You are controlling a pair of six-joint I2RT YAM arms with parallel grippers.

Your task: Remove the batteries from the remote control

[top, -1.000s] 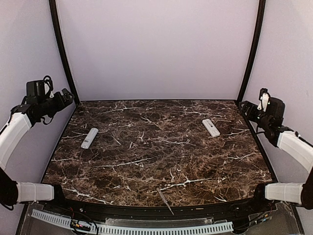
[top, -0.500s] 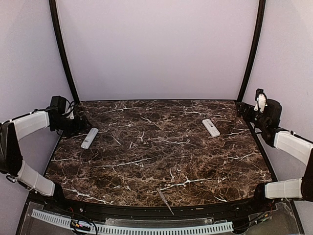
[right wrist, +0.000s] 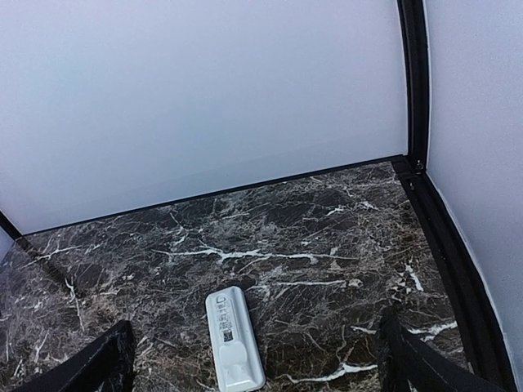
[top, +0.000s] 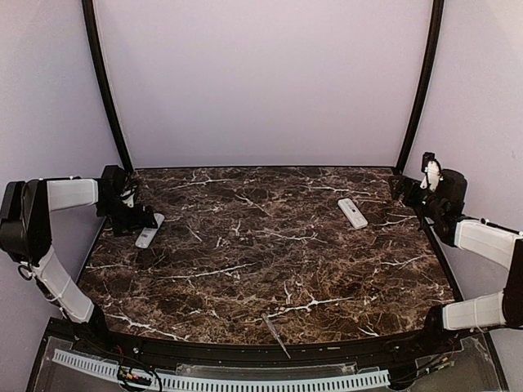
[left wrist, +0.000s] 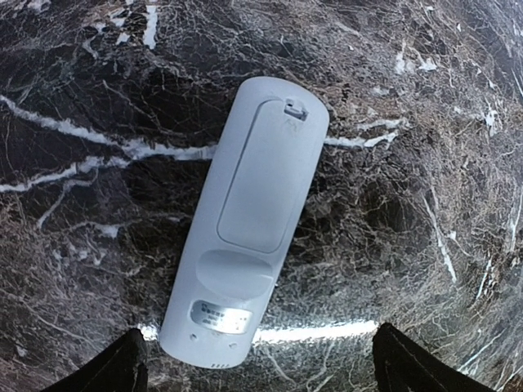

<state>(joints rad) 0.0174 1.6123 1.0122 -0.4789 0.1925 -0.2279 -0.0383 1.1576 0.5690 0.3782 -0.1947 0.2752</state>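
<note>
Remote control (left wrist: 245, 237) lies back-up on the bench (left wrist: 425, 163); I see left fingers (left wrist: 114, 369) spread above it, right fingers (right wrist: 98, 363) released too.

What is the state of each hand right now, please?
Left hand: open, holding nothing, over a remote.
Right hand: open, holding nothing.

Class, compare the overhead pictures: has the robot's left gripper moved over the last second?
Yes. The left gripper dropped from beside the black curved frame post to just above the left white plastic remote control.
</note>
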